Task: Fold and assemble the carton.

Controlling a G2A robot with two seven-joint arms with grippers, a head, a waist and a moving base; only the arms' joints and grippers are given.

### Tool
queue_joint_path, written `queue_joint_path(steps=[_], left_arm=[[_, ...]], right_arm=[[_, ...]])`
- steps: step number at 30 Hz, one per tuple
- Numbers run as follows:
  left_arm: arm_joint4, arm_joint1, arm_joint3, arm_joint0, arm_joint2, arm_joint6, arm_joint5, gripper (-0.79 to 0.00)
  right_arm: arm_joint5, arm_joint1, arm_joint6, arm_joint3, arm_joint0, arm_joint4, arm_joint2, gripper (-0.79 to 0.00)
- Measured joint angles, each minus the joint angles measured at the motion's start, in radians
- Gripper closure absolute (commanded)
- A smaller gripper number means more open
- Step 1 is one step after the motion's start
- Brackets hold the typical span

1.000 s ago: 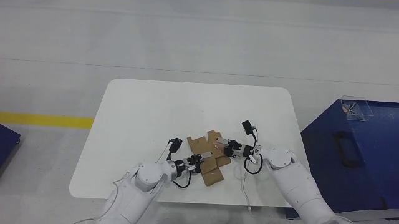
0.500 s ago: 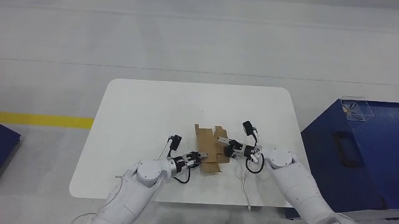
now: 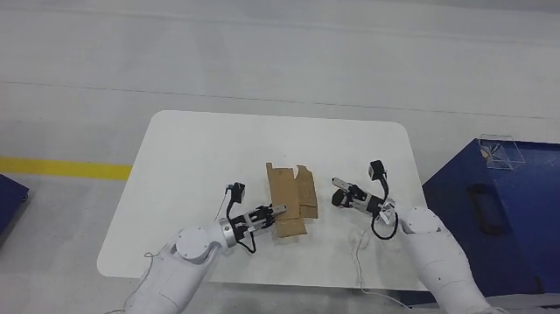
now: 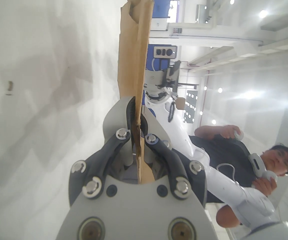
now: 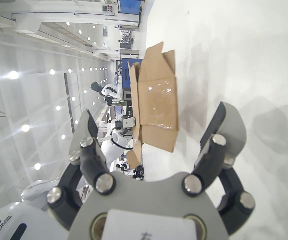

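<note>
- Your left hand (image 4: 135,116) is clamped on the left edge of the flattened cardboard carton (image 3: 287,202), at the table's (image 3: 192,165) front middle.
- Your right hand (image 3: 338,193) is wide open and empty, facing the carton's taped side, just beside it.
- The carton's long axis runs away from you.
- I judge no print legible.

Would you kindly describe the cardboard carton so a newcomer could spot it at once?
On the white rounded table, look toward its near edge. The brown, partly folded cardboard carton is the only brown thing, clamped in the left gripper; the open right gripper stands apart.
</note>
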Motion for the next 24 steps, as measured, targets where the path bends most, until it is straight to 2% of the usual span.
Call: queue_joint_path(steps=[3,4,5,7,9,10,11,16,17,18,19,24], left_arm=[[-0.053,0.025,-0.125,0.076,-0.054,-0.108,0.027,0.000],[-0.062,0.033,-0.167,0.100,-0.068,-0.143,0.060,0.000],[-0.069,0.038,-0.196,0.115,-0.076,-0.163,0.086,0.000],[-0.086,0.045,-0.247,0.142,-0.087,-0.194,0.134,0.000],[-0.090,0.049,-0.273,0.157,-0.090,-0.202,0.162,0.000],[-0.088,0.050,-0.284,0.163,-0.090,-0.200,0.170,0.000],[-0.085,0.051,-0.290,0.167,-0.089,-0.198,0.174,0.000],[-0.090,0.055,-0.302,0.176,-0.090,-0.192,0.181,0.000],[-0.092,0.056,-0.301,0.177,-0.091,-0.191,0.182,-0.102],[-0.095,0.056,-0.300,0.177,-0.093,-0.190,0.183,-0.363],[-0.101,0.057,-0.296,0.177,-0.096,-0.190,0.184,-0.785],[-0.123,0.063,-0.273,0.173,-0.122,-0.176,0.178,-0.785]], right_arm=[[0.024,0.006,0.100,-0.041,-0.035,0.091,0.023,-0.763],[0.036,0.005,0.156,-0.056,-0.047,0.139,0.025,-0.474],[0.044,0.004,0.196,-0.064,-0.055,0.173,0.025,-0.391],[0.047,0.000,0.266,-0.081,-0.069,0.224,0.015,-0.385],[0.051,-0.004,0.295,-0.108,-0.083,0.239,-0.004,-0.329],[0.058,-0.006,0.301,-0.128,-0.094,0.240,-0.016,-0.271],[0.060,-0.006,0.301,-0.141,-0.101,0.239,-0.024,0.000],[0.074,-0.006,0.314,-0.183,-0.128,0.267,-0.046,0.000],[0.083,-0.005,0.322,-0.190,-0.132,0.281,-0.046,0.000],[0.091,-0.003,0.331,-0.196,-0.136,0.294,-0.044,0.000],[0.101,-0.001,0.341,-0.202,-0.140,0.311,-0.040,0.000],[0.135,0.009,0.375,-0.226,-0.154,0.372,-0.021,0.000]])
